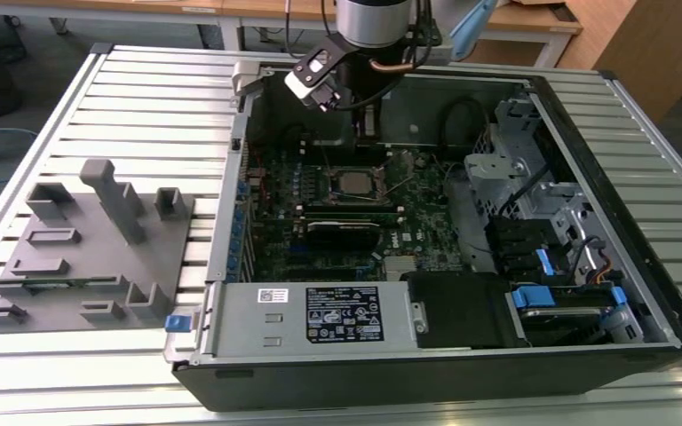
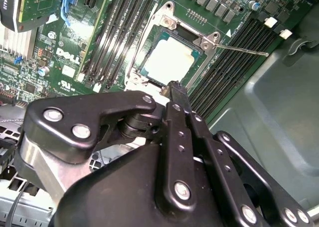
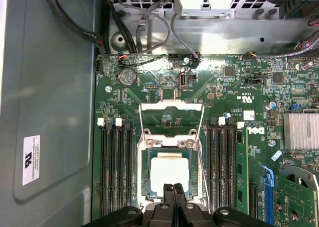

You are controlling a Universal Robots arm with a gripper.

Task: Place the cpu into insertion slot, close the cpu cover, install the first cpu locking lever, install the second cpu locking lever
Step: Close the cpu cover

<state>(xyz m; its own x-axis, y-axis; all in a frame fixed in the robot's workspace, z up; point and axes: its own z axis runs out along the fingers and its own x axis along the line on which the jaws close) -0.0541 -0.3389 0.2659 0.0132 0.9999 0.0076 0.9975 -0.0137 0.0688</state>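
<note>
Gripper, fingers pinched together and holding nothing, poised at the edge of the cpu; an askew push could scratch it or bend the loose locking lever beside it.

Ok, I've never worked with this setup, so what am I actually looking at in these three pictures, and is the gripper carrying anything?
The exterior view comes from a camera off the arm. It looks down on a slatted metal table carrying an open computer case and, toward that view's left, a grey holder block. The robot arm reaches into the case. Both wrist views come from cameras riding on the arm, looking past the black gripper onto the green motherboard. The gripper is shut with nothing in it, its tips just over the cpu, which already sits in the insertion slot. Whether the tips touch it, I cannot tell.
</note>
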